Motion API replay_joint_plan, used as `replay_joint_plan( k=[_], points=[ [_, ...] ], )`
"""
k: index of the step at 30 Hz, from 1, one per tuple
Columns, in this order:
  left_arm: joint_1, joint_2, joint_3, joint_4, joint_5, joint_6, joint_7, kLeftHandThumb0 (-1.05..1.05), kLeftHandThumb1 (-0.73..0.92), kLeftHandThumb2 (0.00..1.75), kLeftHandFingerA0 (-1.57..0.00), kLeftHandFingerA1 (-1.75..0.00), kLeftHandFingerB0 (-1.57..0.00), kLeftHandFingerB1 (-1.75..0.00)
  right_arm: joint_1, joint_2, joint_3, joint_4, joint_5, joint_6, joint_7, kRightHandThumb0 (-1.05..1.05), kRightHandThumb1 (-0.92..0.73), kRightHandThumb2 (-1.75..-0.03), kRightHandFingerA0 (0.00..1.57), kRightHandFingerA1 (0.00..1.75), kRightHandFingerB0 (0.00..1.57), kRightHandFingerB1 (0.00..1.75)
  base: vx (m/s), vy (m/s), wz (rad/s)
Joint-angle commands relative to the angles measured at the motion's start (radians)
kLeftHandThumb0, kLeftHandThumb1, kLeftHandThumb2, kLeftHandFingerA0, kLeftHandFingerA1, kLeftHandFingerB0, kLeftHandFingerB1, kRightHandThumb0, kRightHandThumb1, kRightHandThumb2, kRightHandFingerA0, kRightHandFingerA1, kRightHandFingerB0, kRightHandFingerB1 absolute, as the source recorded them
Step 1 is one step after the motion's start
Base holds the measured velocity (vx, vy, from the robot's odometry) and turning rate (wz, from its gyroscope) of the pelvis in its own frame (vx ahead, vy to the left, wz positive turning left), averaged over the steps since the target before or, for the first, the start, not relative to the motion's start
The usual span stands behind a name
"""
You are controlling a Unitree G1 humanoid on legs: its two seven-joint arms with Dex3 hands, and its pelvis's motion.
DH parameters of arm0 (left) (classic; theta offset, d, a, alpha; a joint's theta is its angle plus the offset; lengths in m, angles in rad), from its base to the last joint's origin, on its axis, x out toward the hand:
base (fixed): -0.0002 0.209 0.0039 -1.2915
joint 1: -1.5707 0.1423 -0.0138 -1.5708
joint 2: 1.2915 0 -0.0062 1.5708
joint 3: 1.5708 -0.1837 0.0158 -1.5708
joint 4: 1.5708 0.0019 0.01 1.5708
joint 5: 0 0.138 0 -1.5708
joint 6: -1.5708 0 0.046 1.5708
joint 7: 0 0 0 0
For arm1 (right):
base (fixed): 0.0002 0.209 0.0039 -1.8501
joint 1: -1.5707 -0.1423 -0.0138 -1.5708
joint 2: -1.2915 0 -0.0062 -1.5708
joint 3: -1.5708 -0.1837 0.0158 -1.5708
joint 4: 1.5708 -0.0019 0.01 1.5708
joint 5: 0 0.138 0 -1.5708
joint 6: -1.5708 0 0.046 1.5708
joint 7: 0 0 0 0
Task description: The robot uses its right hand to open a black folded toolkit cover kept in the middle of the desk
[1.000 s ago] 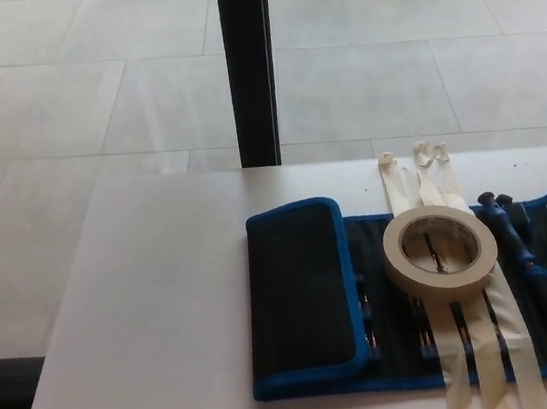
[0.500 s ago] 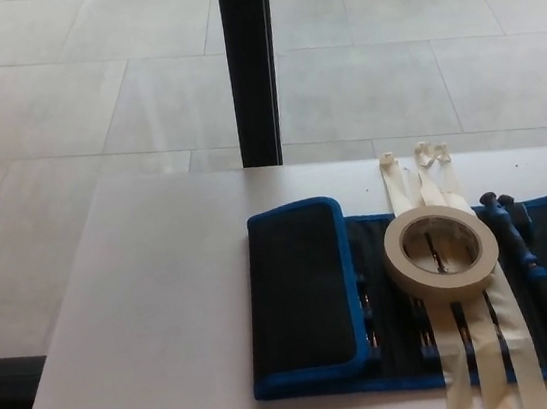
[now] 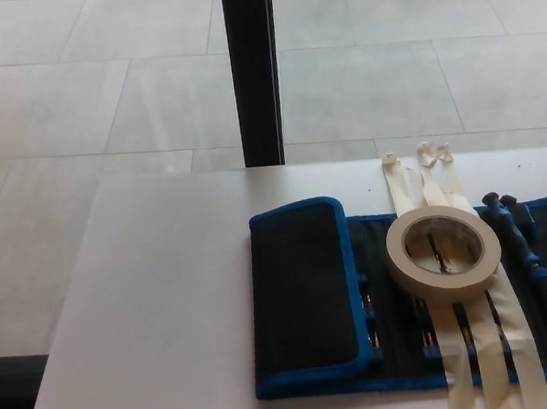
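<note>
Head view: I see neither hand, so I cannot tell finger state. Toolkit cover (image 3: pixel 406 293) lies on desk's (image 3: pixel 147 312) right half, long axis running left to right, left flap folded over. Tape roll (image 3: pixel 444 253) rests on it. Desk's left half bare.

A pale, plain desk (image 3: pixel 158 321) was seen from above, with grey floor tiles beyond its far edge. A black toolkit cover (image 3: pixel 407 298) with blue trim was laid flat on its right half, the left flap folded over and the rest spread toward the right edge. Three strips of cream tape (image 3: pixel 420 167) were stuck to the desk at its far side and run across the cover.
</note>
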Motion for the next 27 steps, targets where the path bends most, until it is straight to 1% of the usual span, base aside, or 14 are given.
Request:
replay_joint_plan(
  k=[1,9,10,11,14,15,16,17,18,19,20,21,22,27],
  points=[
    [0.002,0.039,0.017,-0.014,-0.024,0.044,-0.016,-0.93,0.81,0.64,-0.33,-0.65,-0.22,-0.45,0.051,-0.317,-0.021,0.081,0.082,-0.054,0.223,-0.93,-0.58,-0.91,0.00,0.17,0.00,0.13,0.00,0.000,0.00],
    [0.003,0.065,-0.018,-0.005,0.027,-0.010,-0.005,-0.96,0.86,0.65,-0.30,-0.64,-0.22,-0.42,0.195,-0.480,-0.157,0.291,0.172,-0.123,0.264,-0.82,-0.53,-0.94,0.00,0.32,0.05,0.40,0.00,0.000,0.00],
    [0.002,0.064,-0.027,0.003,0.040,-0.042,0.000,-0.95,0.86,0.66,-0.30,-0.63,-0.21,-0.44,0.215,-0.479,-0.146,0.322,0.165,-0.143,0.258,-0.75,-0.68,-0.69,0.00,0.20,0.05,0.39,0.00,0.000,0.00],
    [-0.009,0.063,-0.013,0.014,0.016,-0.009,-0.008,-0.94,0.84,0.66,-0.32,-0.66,-0.21,-0.44,0.222,-0.467,-0.156,0.338,0.179,-0.155,0.245,-0.82,-0.53,-0.94,0.00,0.30,0.05,0.42,0.00,0.000,0.00],
    [-0.006,0.063,-0.020,0.017,0.024,-0.018,0.014,-0.93,0.85,0.66,-0.34,-0.60,-0.23,-0.40,0.237,-0.425,-0.186,0.373,0.231,-0.185,0.256,-0.74,-0.51,-0.93,0.00,0.44,0.05,0.47,0.00,0.000,0.00],
    [-0.013,0.063,-0.022,0.023,0.024,-0.014,0.018,-0.90,0.67,1.06,-0.30,-0.61,-0.18,-0.49,0.270,-0.380,-0.164,0.388,0.227,-0.217,0.293,-0.83,-0.55,-0.97,0.00,0.35,0.04,0.41,0.00,0.000,-0.09],
    [-0.020,0.056,-0.008,0.024,0.007,-0.003,0.027,-0.90,0.85,0.66,-0.30,-0.57,-0.21,-0.39,0.283,-0.357,-0.160,0.397,0.236,-0.233,0.315,-0.89,-0.58,-0.97,0.00,0.32,0.01,0.37,0.00,0.000,0.00],
    [-0.020,0.057,-0.008,0.025,0.008,-0.002,0.027,-0.90,0.85,0.66,-0.30,-0.58,-0.20,-0.39,0.289,-0.346,-0.163,0.396,0.248,-0.239,0.336,-0.79,-0.53,-0.98,0.00,0.42,0.00,0.40,0.00,0.000,0.00],
    [-0.028,0.058,0.000,0.043,0.004,-0.008,0.030,-0.88,0.65,1.05,-0.26,-0.62,-0.09,-0.48,0.301,-0.291,-0.145,0.382,0.251,-0.249,0.347,-0.86,-0.57,-0.99,0.01,0.49,0.07,0.40,0.00,0.000,0.00],
    [-0.029,0.060,-0.007,0.047,0.022,-0.029,0.060,-0.90,0.86,0.66,-0.30,-0.59,-0.18,-0.39,0.307,-0.232,-0.135,0.375,0.261,-0.295,0.352,-0.84,-0.55,-0.98,0.00,0.52,0.06,0.40,0.00,0.000,0.00],
    [-0.031,0.060,-0.002,0.042,0.016,-0.003,0.071,-0.94,0.70,1.07,-0.28,-0.62,-0.14,-0.48,0.310,-0.200,-0.124,0.370,0.260,-0.313,0.343,-0.79,-0.56,-0.98,0.01,0.51,0.05,0.45,0.00,0.000,0.00],
    [-0.034,0.057,0.006,0.042,0.005,0.016,0.075,-0.93,0.68,1.05,-0.29,-0.63,-0.16,-0.49,0.310,-0.182,-0.117,0.375,0.261,-0.322,0.350,-0.78,-0.56,-0.99,0.01,0.50,0.05,0.45,0.00,0.000,0.00],
    [-0.042,0.053,0.016,0.050,-0.006,0.033,0.088,-0.87,0.82,0.65,-0.32,-0.59,-0.23,-0.39,0.307,-0.162,-0.115,0.378,0.275,-0.322,0.372,-0.80,-0.58,-1.01,0.00,0.41,0.06,0.43,0.00,0.000,0.00],
    [-0.032,0.038,0.021,0.045,-0.002,0.028,0.102,-0.90,0.81,0.65,-0.35,-0.66,-0.22,-0.45,0.282,-0.091,-0.091,0.371,0.303,-0.347,0.373,-0.75,-0.74,-0.63,0.00,0.54,0.09,0.44,0.00,0.000,0.00]
  ],
)
